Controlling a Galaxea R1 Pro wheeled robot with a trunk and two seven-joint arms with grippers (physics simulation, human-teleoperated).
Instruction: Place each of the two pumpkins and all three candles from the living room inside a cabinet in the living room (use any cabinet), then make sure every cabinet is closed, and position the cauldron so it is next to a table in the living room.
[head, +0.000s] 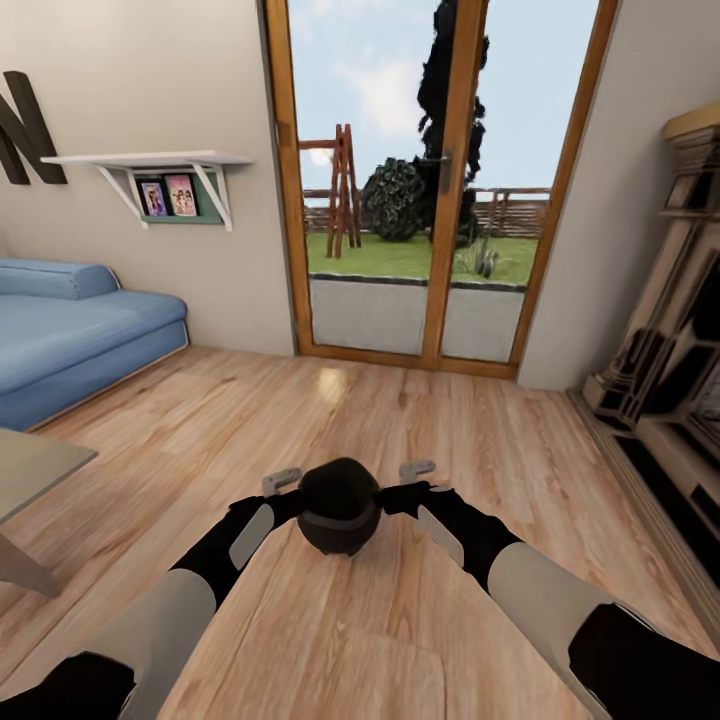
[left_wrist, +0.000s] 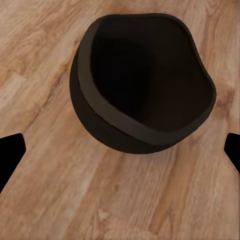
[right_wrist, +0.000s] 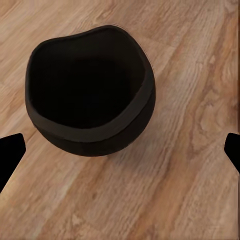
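1. Between the two arms, low in the head view, the cauldron (head: 339, 519) sits with the left gripper (head: 283, 481) at one side and the right gripper (head: 417, 468) at the other, both close to its rim.
2. Each wrist view shows dark fingertips (left_wrist: 11, 152) (right_wrist: 11, 154) spread wide at the frame edges, both pincers released and holding nothing.
3. Seen from the wrists, the cauldron (left_wrist: 142, 82) (right_wrist: 90, 112) shows its dark mouth, with wood floor (head: 430, 420) around it.
4. To the left stands a table (head: 35, 465) corner, well apart from the cauldron.
5. Farther left is a blue sofa (head: 70, 335); ahead, a glass door (head: 430, 180); at right, a dark fireplace.
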